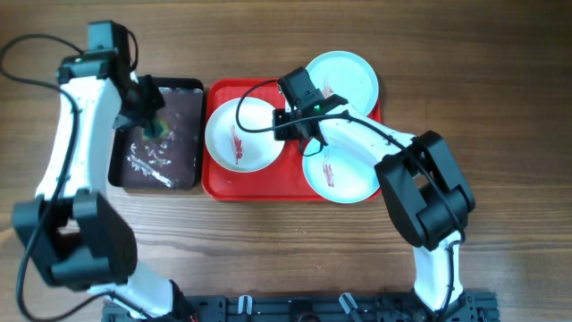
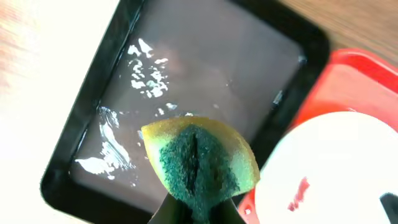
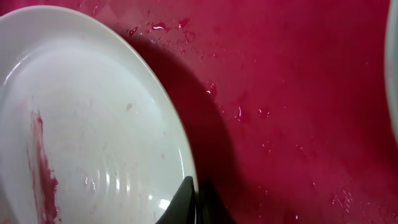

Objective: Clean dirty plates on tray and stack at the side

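A white plate (image 1: 239, 136) with a reddish smear lies on the left of the red tray (image 1: 259, 186). It also shows in the right wrist view (image 3: 87, 124) and the left wrist view (image 2: 336, 162). Two pale turquoise plates with smears lie at the tray's back right (image 1: 344, 79) and front right (image 1: 344, 170). My right gripper (image 1: 288, 122) is shut on the white plate's right rim (image 3: 194, 186), which is tilted up off the tray (image 3: 298, 93). My left gripper (image 1: 152, 121) is shut on a yellow and green sponge (image 2: 199, 158) above the black tray (image 2: 93, 124).
The narrower black tray (image 1: 161, 170) stands left of the red tray and holds water with white foam (image 1: 147, 161). Bare wooden table lies in front of and to the right of the trays. Water drops sit on the red tray.
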